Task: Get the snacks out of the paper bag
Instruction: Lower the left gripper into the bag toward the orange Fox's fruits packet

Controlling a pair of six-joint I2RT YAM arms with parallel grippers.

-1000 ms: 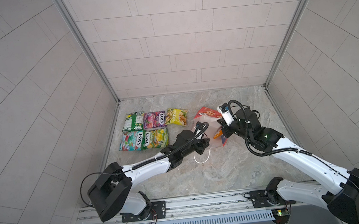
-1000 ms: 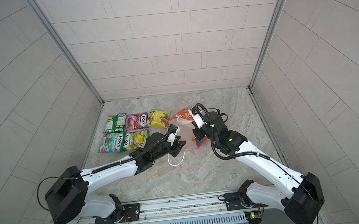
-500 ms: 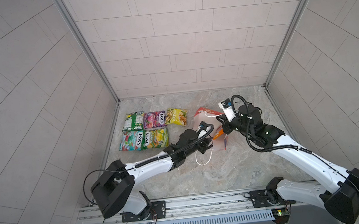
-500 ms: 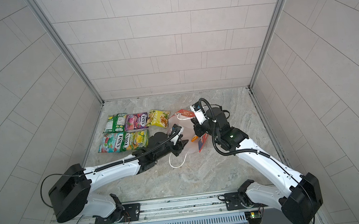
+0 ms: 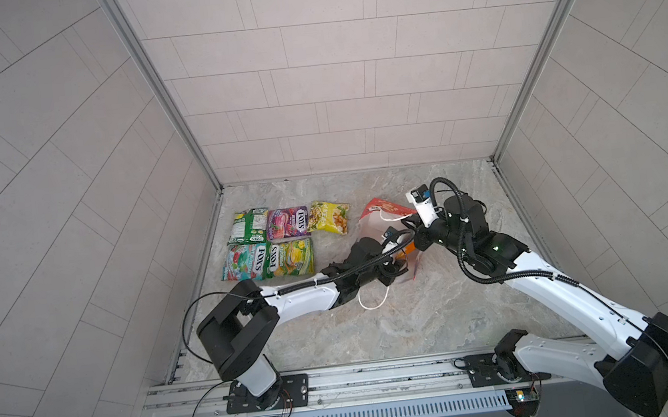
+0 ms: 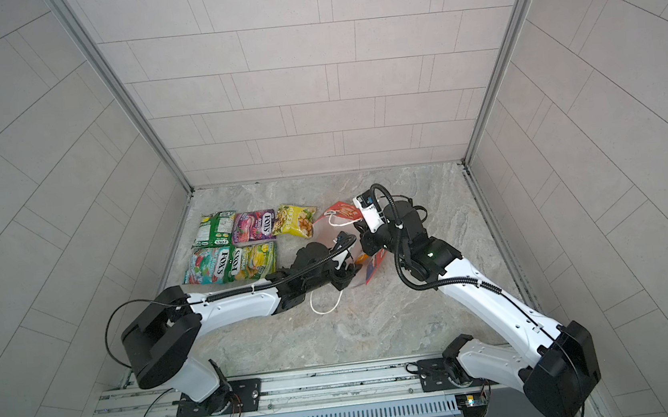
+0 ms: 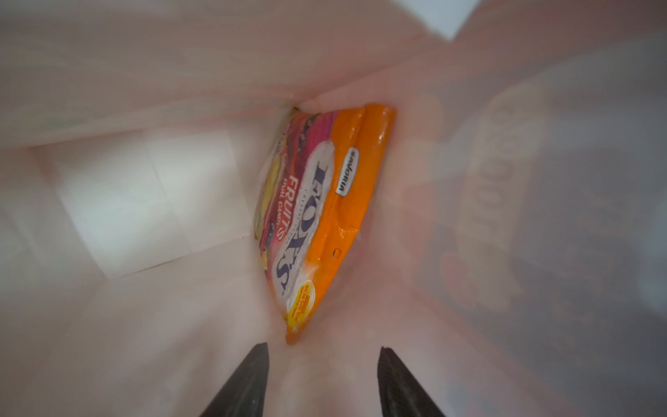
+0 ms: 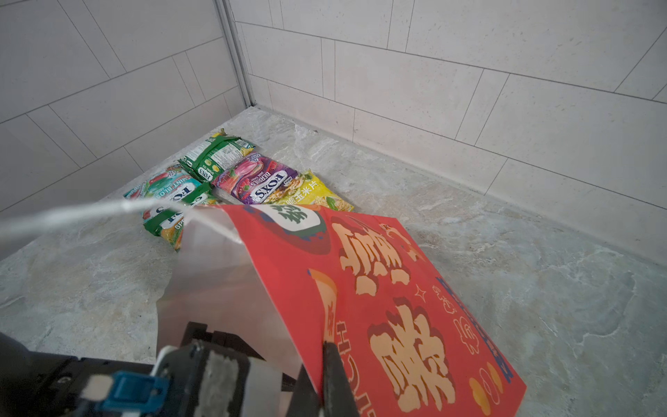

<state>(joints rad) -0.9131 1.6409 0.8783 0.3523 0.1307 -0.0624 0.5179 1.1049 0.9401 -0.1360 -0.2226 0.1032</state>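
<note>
left pincer [image 7: 323,346], jaws parted and empty, sits inside the paper bag [image 7: 126,202] just short of the orange packet [image 7: 325,216] against its wall. right pincer [image 8: 319,361] clamps the bag's edge so the mouth gapes. beyond, five snacks [image 5: 287,222] lie in rows on the tabletop [image 5: 418,318].

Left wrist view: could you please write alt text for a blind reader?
An orange FOX'S packet leans on edge inside the white-walled paper bag. The left pincer is open, its tips just short of the packet's corner.
</note>
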